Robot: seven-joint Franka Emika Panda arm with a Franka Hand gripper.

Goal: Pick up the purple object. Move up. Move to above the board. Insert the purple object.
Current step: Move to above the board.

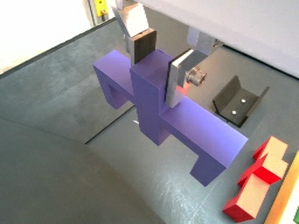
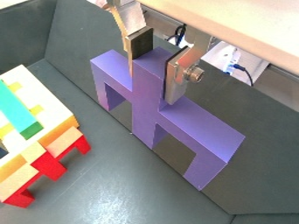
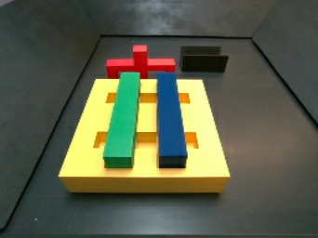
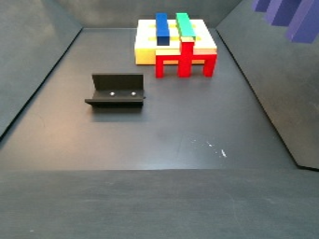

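Dark grey floor [image 4: 149, 140] is mostly bare, walled in on all sides; the big clear stretch in a side view runs from the near edge up to the fixture [image 4: 116, 91]. The board [image 3: 147, 165], a thick yellow slab, sits on the floor with the green bar [image 3: 123, 117] and blue bar [image 3: 169, 115] lying lengthwise in it, side by side with a narrow yellow strip between; cut slots show either side of them. Red cross block [image 3: 139, 64] stands just off the board's far edge, fixture just beside it near the back wall. The purple object [image 1: 158, 105] is off the floor, held up in the air: in a side view only its corner [image 4: 292, 13] shows at the frame's upper edge, up against the side wall and well apart from the board. Gripper [image 2: 156, 57] is clamped on the purple object's central stem, silver finger plates [image 2: 179, 72] pressed to opposite faces, crossbar and legs hanging free beneath with open floor all round.
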